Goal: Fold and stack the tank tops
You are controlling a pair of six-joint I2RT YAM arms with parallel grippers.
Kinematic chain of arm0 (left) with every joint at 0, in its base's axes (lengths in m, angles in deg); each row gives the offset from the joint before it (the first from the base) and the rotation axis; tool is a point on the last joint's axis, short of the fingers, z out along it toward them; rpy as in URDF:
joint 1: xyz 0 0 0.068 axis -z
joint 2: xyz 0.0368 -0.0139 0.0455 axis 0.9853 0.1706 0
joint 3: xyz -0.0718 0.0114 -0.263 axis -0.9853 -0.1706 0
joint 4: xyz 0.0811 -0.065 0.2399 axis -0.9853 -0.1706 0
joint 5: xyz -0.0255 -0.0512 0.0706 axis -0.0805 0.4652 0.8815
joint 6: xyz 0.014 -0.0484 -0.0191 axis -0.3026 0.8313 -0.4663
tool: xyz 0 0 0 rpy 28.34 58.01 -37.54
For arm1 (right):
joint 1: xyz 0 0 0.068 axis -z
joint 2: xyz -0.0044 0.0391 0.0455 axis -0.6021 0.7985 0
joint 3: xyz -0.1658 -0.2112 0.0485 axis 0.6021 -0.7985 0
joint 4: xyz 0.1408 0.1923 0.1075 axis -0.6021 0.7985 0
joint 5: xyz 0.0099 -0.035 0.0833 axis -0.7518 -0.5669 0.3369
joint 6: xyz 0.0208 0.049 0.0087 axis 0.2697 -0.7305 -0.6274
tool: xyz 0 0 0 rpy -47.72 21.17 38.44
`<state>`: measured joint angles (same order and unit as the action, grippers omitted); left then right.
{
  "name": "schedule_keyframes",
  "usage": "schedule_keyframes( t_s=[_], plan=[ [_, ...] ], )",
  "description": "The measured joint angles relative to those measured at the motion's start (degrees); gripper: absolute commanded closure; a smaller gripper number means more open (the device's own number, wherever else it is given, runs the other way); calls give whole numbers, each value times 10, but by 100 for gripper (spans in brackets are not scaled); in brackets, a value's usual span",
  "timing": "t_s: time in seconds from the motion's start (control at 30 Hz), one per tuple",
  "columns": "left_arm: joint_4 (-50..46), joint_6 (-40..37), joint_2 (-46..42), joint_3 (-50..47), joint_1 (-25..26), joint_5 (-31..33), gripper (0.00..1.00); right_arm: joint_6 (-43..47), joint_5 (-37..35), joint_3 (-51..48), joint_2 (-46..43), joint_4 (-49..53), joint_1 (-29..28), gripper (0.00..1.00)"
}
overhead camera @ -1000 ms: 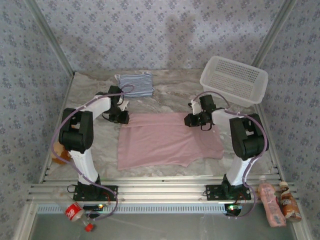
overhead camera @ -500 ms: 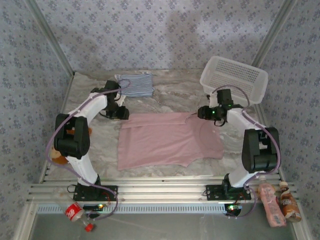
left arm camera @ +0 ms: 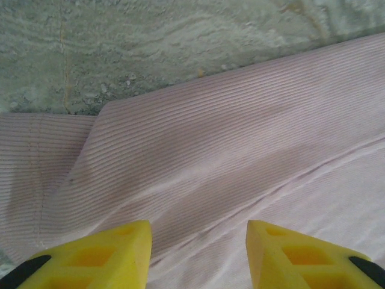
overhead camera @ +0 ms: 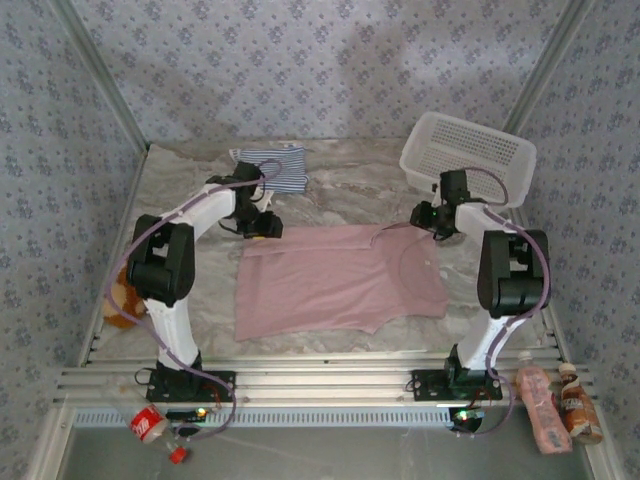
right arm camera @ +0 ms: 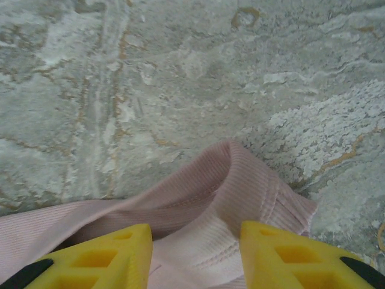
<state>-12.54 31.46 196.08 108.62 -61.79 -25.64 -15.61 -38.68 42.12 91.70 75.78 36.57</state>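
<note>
Pink tank top (overhead camera: 335,285) lies flat; left gripper (left arm camera: 197,233) and right gripper (right arm camera: 194,233) hang spread above its far corners, pinching nothing.

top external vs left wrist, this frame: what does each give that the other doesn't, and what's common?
Top external adds: the navy-and-white striped tank top at the far side, the white plastic lattice basket, the right gripper at the strap end of the dusty pink ribbed tank top, and that garment's whole outline.
Left wrist adds: the rib weave up close, a folded-over layer edge, and the yellow fingers standing apart above the cloth, not pinching it.
Both: the pink top, the marbled table, the left gripper.
</note>
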Motion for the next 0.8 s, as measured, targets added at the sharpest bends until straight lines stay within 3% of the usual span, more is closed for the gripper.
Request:
schedule_keyframes(
  t_s=[0.8],
  plan=[
    [-6,-48,19,-39,-39,14,55,-30,-38,6,30,26,18,68]
  ],
)
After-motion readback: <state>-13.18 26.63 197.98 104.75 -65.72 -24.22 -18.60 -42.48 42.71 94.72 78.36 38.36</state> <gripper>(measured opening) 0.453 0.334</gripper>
